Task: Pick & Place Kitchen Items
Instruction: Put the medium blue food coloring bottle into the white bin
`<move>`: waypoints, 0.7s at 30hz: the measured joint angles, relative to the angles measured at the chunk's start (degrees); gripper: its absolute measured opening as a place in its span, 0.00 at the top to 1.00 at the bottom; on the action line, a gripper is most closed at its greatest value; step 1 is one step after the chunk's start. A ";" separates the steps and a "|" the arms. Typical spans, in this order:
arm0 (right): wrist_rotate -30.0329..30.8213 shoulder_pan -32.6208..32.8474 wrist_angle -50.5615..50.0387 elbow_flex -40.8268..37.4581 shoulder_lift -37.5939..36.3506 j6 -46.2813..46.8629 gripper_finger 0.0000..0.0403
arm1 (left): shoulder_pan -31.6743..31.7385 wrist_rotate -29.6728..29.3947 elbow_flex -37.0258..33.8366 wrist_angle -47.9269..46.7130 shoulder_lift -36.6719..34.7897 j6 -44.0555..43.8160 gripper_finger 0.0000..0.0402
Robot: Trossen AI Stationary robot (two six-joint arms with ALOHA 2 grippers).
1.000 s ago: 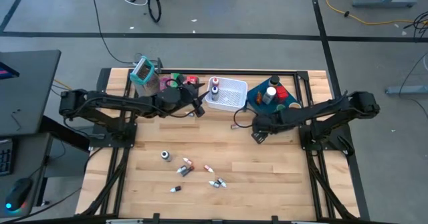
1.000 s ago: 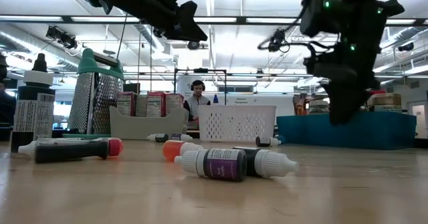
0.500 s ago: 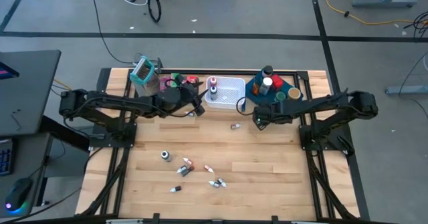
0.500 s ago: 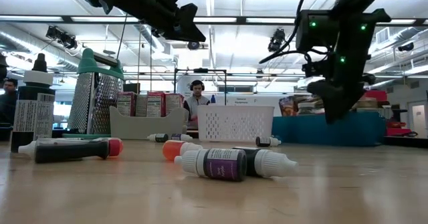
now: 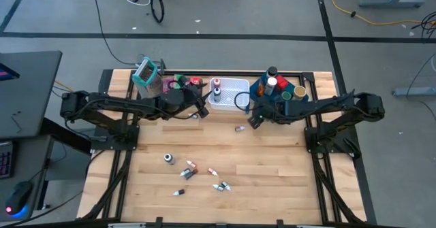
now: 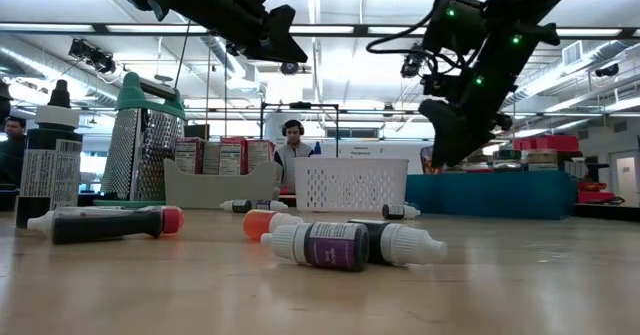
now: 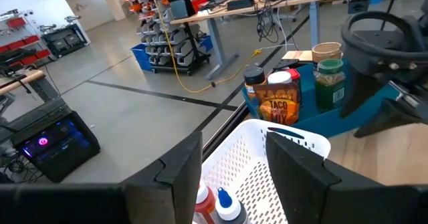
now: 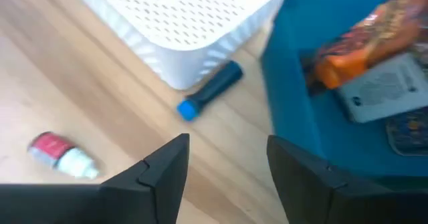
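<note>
1. Grey concrete floor crossed by dark tape lines surrounds the wooden worktop.
2. A yellow cable lies at 1 o'clock.
3. A dark desk stands at 9 o'clock.
4. Ceiling strip lights glow; a person sits beyond.

High view: overhead, facing straight down; takes in the whole surface, both arms and the floor around.
Low view: at surface height, facing level across it into the room; small bottles lie close to the lens.
Left wrist view: looks past its own fingers over the white basket to the blue tray.
Right wrist view: close above the wood, angled down.
Shared: basket and tray appear in all four views.
</note>
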 joint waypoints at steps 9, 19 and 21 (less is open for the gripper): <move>0.68 1.49 7.00 0.01 4.25 -2.07 0.41 | 0.00 0.06 0.02 0.00 0.00 -0.99 0.57; -5.68 1.26 13.12 0.01 11.37 3.45 0.47 | -0.02 0.20 0.04 -0.46 0.00 -1.05 0.57; -6.78 1.26 12.87 0.01 11.37 5.81 0.49 | -0.02 0.20 0.04 -0.48 0.00 -1.05 0.57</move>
